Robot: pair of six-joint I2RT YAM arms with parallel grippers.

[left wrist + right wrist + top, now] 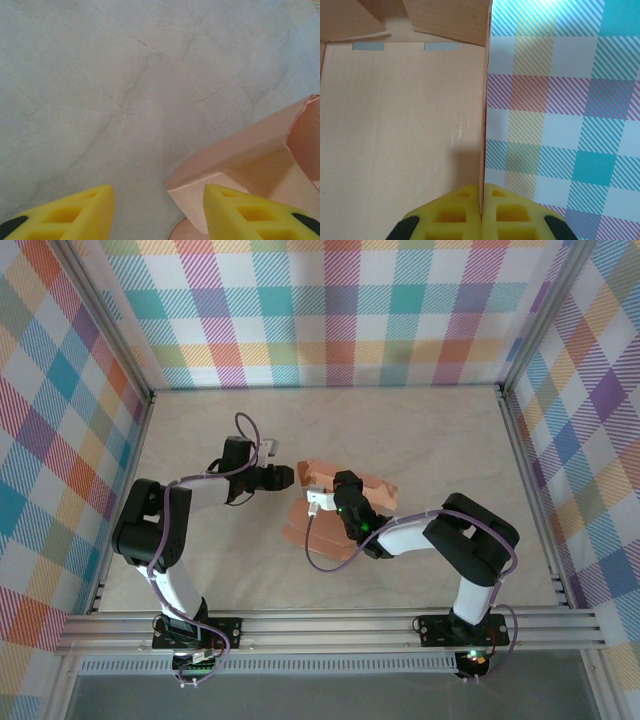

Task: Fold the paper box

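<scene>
Paper box folding is part-way done; I judge that raising the walls is the step in hand. Table, pale and marble-patterned, carries the box, with bare surface on every side of it. Box condition: salmon card, partly erected, one panel lying flat, at least one wall upright, and flaps at its far end leaning inward.

Right gripper sits over the box. Its fingers are pressed together on the upright wall's edge, with the card pinched between them. Left gripper stands just to the left of the box, jaws roughly half apart and holding nothing. In its wrist view, a box corner lies just inside its right finger. Two small grey strips sit along the crease at the far end of the box floor.

Next move, as I assess it: the left gripper needs to catch the near corner flap while the right keeps the wall steady. Thin card may buckle if either pushes hard.
</scene>
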